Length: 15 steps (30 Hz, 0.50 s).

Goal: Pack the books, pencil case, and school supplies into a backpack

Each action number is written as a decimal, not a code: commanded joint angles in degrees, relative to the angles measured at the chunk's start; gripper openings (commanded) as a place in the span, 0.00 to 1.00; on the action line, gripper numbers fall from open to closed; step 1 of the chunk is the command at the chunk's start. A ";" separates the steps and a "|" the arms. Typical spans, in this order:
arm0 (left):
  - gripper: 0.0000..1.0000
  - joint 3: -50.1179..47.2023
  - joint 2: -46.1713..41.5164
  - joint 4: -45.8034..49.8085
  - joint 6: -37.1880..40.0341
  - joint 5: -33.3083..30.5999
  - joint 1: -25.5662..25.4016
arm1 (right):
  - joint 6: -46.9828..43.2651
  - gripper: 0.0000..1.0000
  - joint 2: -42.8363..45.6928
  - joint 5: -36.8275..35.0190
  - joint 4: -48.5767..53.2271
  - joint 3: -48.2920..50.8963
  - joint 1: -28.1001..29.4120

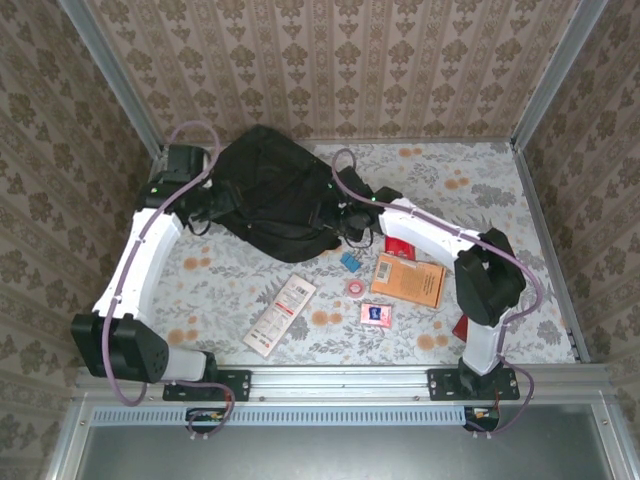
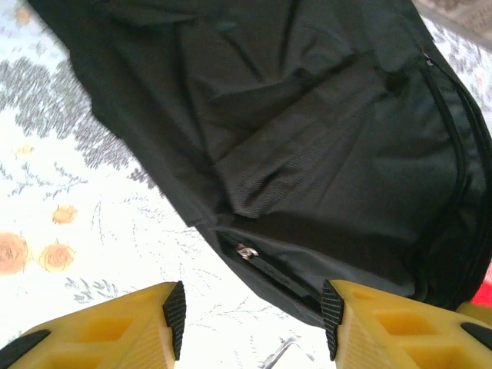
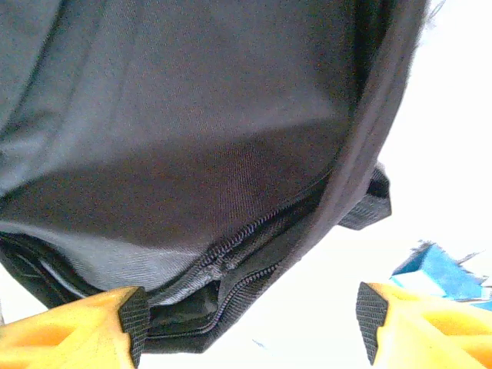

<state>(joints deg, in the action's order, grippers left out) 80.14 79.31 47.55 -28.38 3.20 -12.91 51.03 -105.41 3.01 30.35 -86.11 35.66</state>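
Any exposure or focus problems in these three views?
Top external: even light, the large black fabric backpack crisp, shadows soft. Left wrist: backpack sharp, the floral tablecloth pale. Right wrist: tablecloth blown out to white, the small blue block blurred.

No text can be read in any view. The white leaflet (image 1: 280, 315) on the tabletop (image 1: 470, 190) carries red and dark print. The orange book (image 1: 408, 280) has small marks on its cover, and the red book (image 1: 400, 246) has a white label. All of it is too small to read.
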 commanded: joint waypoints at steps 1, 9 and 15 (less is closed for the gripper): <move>0.54 4.41 3.72 2.80 6.64 -7.45 -6.52 | -4.61 0.75 1.92 -4.72 5.27 -3.17 -2.99; 0.62 13.33 15.86 4.29 13.09 -6.81 -17.91 | -10.00 0.74 -7.55 -0.30 12.14 -13.84 -6.02; 0.62 14.32 19.79 2.55 11.98 -5.25 -19.44 | -5.29 0.62 -9.63 6.87 3.10 -9.24 -9.80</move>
<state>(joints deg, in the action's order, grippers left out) 92.60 98.80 48.93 -17.69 -2.20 -32.21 43.90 -113.78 4.58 36.67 -97.76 28.18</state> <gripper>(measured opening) 0.616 0.641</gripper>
